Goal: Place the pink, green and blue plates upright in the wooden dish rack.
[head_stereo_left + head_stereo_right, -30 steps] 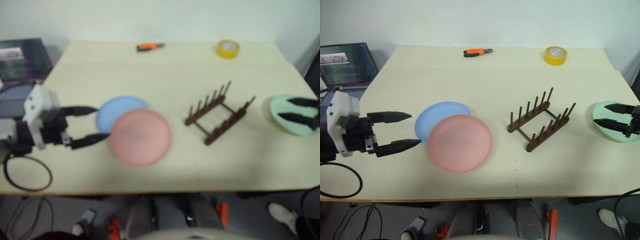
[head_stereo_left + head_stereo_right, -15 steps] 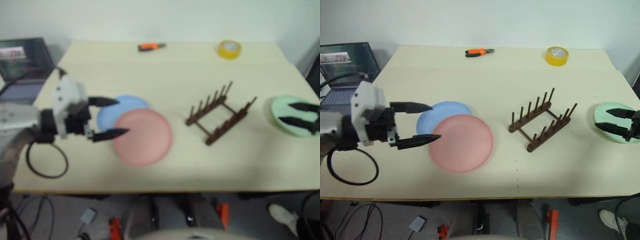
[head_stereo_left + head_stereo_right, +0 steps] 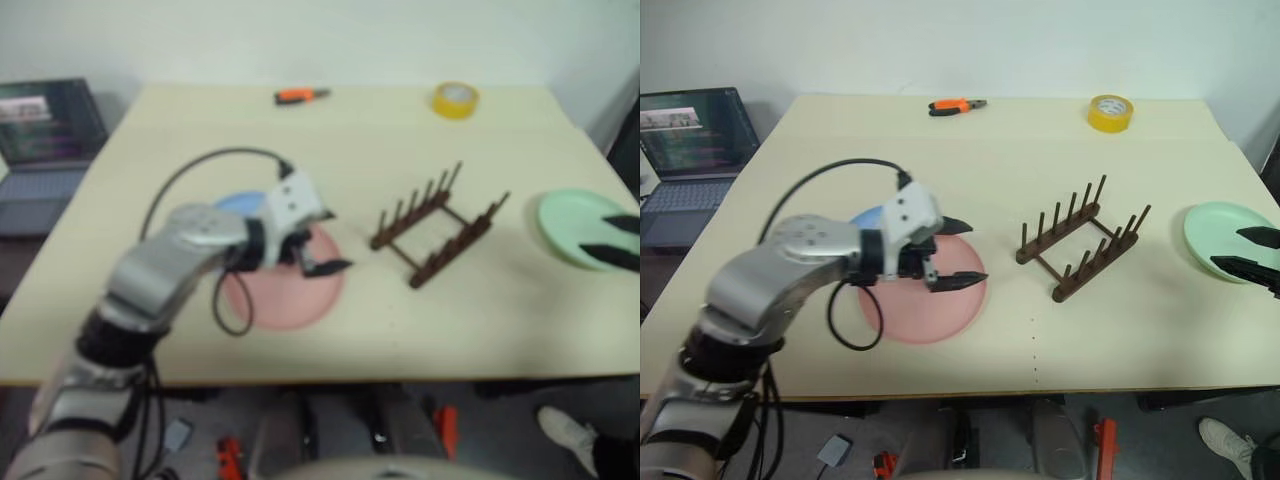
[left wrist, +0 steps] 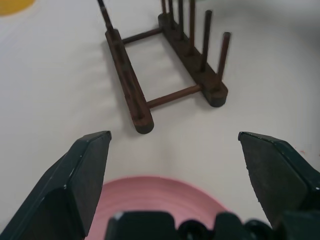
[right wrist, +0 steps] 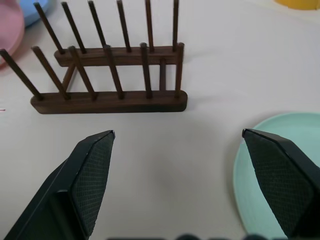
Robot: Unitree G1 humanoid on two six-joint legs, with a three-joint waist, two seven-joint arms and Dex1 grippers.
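The left gripper (image 3: 958, 252) has swung in from the counter's left edge, and its spread fingers (image 3: 962, 280) now hang over the pink plate (image 3: 910, 320). The right gripper (image 3: 1252, 253) has drawn back a little, fingertips still over the green plate (image 3: 1212, 232).

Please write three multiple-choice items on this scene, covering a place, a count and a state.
1. Where is the left gripper?
A. over the pink plate
B. over the rack
C. beside the tape

2. How many plates are in the rack?
A. none
B. one
C. two

3. How is the right gripper?
A. shut on the green plate
B. open
C. shut, holding nothing

Answers: 1 A, its fingers hang above the pink plate's far side. 2 A, the rack's pegs stand bare. 3 B, its fingers stand wide apart, holding nothing.
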